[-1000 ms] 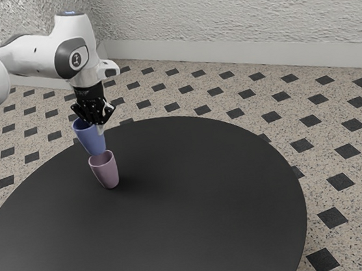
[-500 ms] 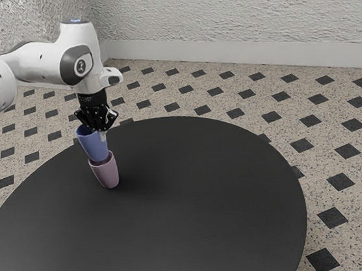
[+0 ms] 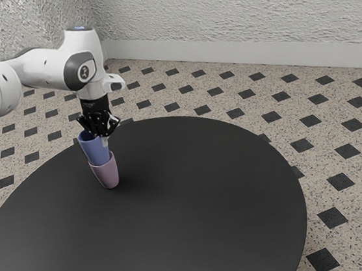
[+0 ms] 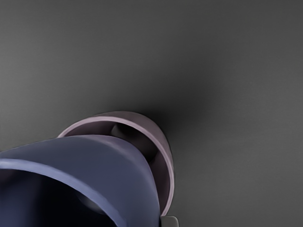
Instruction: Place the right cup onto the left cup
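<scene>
Blue cup hangs clasped in the claw, its lower end inside the mouth of the pink cup just below on the counter: nesting is underway, calling for gentle lowering, then release.

The Franka arm reaches in from the exterior view's left, then bends down at the wrist. Beneath it, the black two-finger gripper points downward, its fingers closed in a grip.
</scene>
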`<act>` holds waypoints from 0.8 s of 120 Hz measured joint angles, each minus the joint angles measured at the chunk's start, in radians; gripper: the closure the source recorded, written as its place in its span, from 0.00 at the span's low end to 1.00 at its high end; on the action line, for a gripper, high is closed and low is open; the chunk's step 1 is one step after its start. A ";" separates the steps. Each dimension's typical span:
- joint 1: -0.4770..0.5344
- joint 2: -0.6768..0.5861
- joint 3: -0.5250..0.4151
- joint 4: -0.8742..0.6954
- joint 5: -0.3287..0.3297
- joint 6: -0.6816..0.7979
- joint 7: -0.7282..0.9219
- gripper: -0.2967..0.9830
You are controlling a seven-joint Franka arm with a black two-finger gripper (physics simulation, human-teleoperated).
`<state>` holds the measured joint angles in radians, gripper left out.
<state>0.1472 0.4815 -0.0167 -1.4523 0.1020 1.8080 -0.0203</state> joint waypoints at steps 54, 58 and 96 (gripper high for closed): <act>0.000 0.012 0.000 0.005 -0.001 0.014 0.005 0.71; 0.000 0.010 0.000 0.005 -0.002 0.014 0.007 0.66; -0.001 -0.078 0.001 -0.008 -0.012 0.010 0.020 0.34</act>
<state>0.1462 0.4037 -0.0153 -1.4600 0.0897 1.8177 -0.0001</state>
